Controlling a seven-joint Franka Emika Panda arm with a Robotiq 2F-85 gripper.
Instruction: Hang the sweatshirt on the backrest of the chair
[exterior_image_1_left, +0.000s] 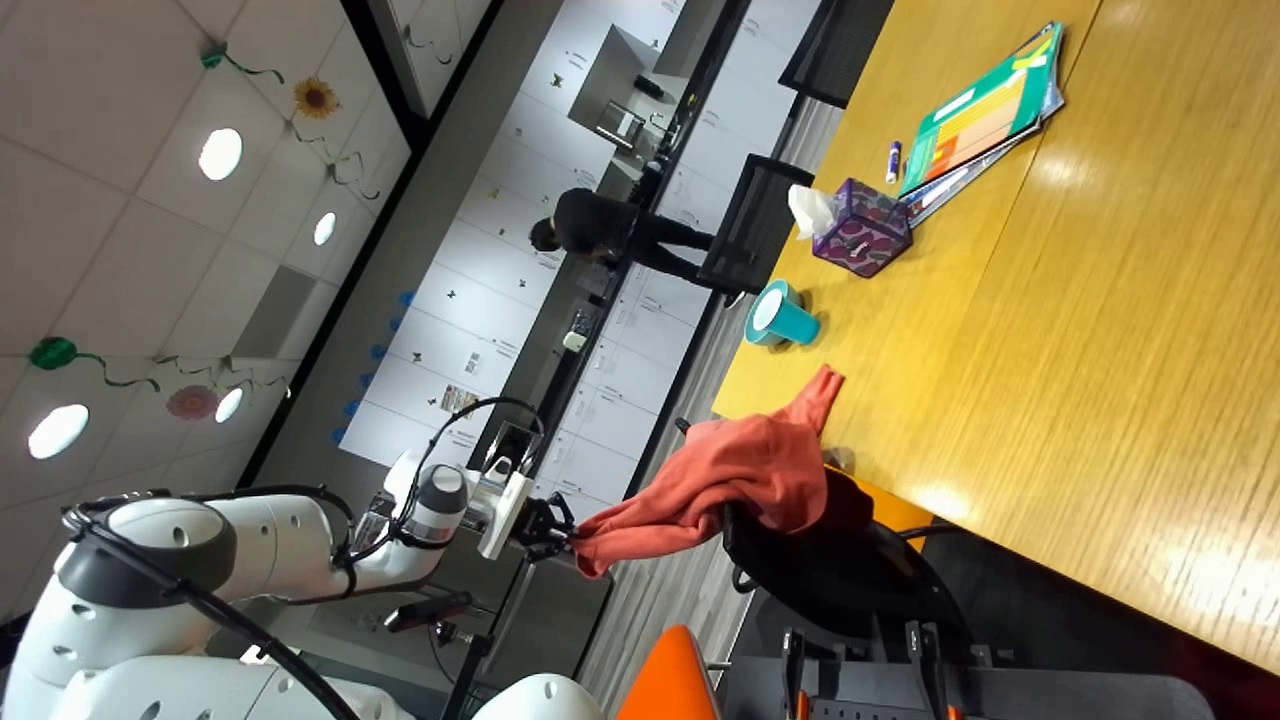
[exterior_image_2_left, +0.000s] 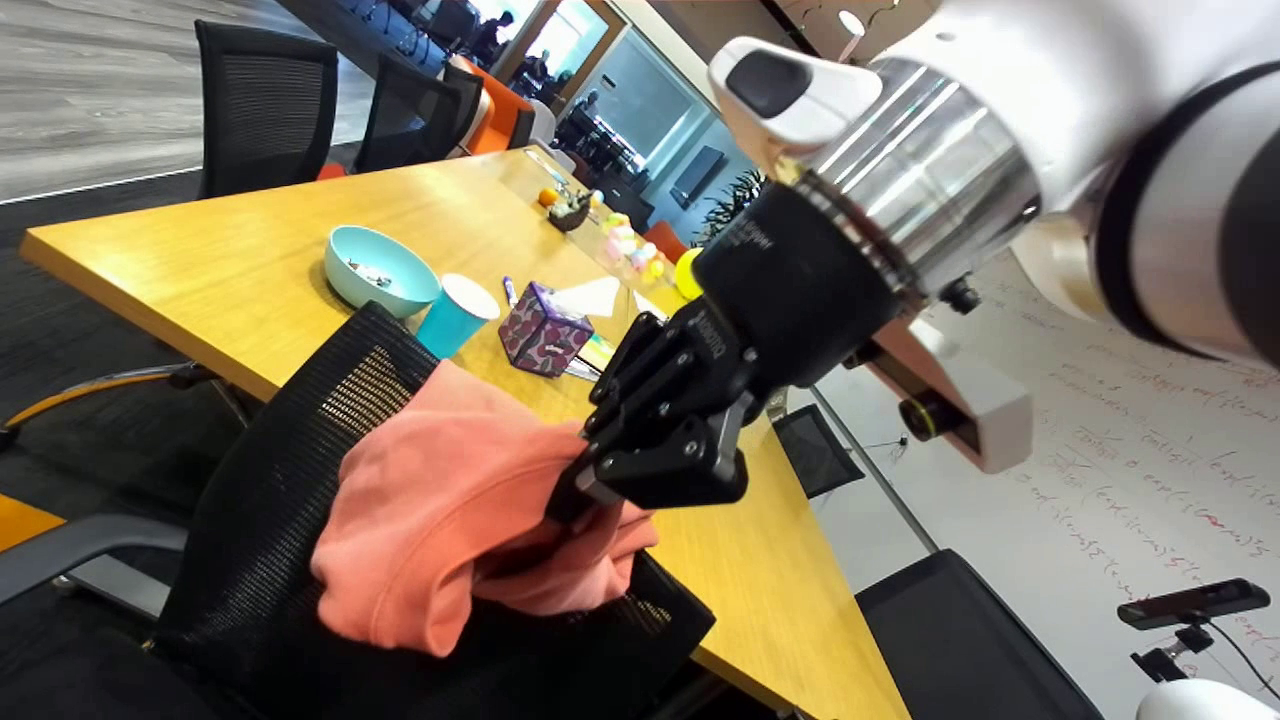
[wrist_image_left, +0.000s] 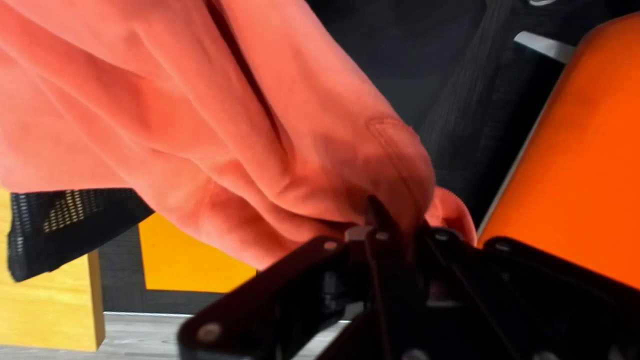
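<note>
Coral-red soft-cloth sweatshirt (exterior_image_2_left: 400, 500): slide-off risk

It lies across the top of the black mesh chair backrest (exterior_image_2_left: 280, 490), one end pinched in the black two-finger gripper (wrist_image_left: 400, 226), jaws narrow. Let go now & it could prob. slip off b/c weight looks lopsided; can't tell how much hangs on far side. Folds may also snag on gripper & drag on retreat. What's prob. a sleeve (exterior_image_1_left: 812, 402) looks nr. the teal tapered cup (exterior_image_1_left: 787, 318); a shift that way could tip it.
</note>
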